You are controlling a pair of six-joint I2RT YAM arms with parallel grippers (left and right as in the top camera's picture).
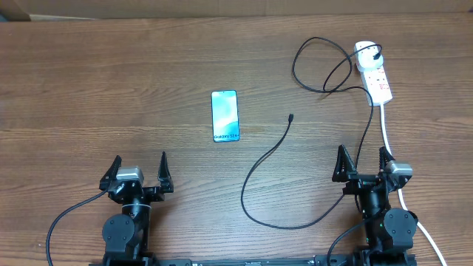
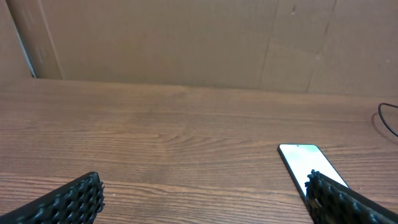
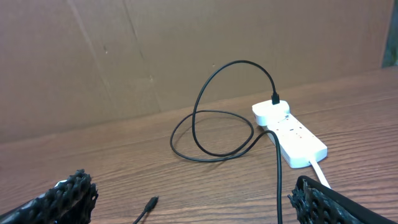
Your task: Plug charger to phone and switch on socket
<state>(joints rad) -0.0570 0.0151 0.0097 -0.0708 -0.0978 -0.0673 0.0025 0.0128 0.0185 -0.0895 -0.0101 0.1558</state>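
The phone (image 1: 225, 116) lies flat mid-table, its blue screen up; the left wrist view catches its glaring screen (image 2: 308, 163) behind my right finger. A white socket (image 1: 373, 70) sits at the far right, its black plug in the far end (image 3: 277, 99). From that plug the black charger cable (image 1: 270, 159) loops and runs across the table to a free connector tip (image 1: 291, 117), also low in the right wrist view as the tip (image 3: 150, 203). My left gripper (image 1: 138, 171) and right gripper (image 1: 363, 162) rest near the front edge, both open and empty.
A thick white cord (image 1: 388, 137) runs from the socket toward the front, passing beside my right arm. A brown cardboard wall (image 2: 186, 43) backs the table's far edge. The charger cable's wide loop (image 1: 325, 70) lies left of the socket.
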